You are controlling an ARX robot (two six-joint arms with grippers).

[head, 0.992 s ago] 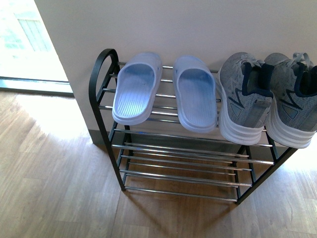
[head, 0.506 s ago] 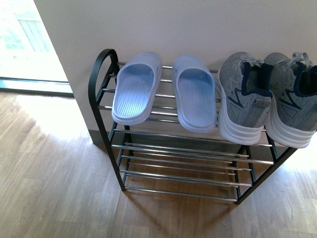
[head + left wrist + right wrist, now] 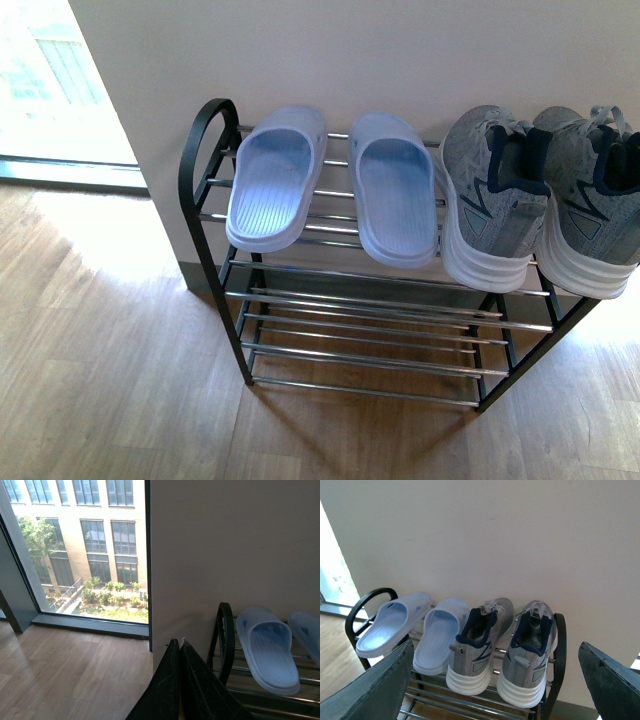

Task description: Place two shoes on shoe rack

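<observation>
On the shoe rack point(image 3: 212, 190) top shelf I see, from the left, two slides point(image 3: 272, 188) and two sneakers point(image 3: 492, 195). My left gripper point(image 3: 180, 645) is closed and empty; my right gripper point(image 3: 500, 680) is spread wide, empty. The heels appear to overhang the front rod; a nudge could tip one off.

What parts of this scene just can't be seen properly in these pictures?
- Right sneaker: front view's edge cuts off its outer side.
- Second slide: left wrist view's edge cuts it.
- Rack: lower shelves fall below the right wrist view; the right gripper's finger covers a corner.
- Both arms: absent from front view.
- Outside the window: washed out by glare in the front view.
</observation>
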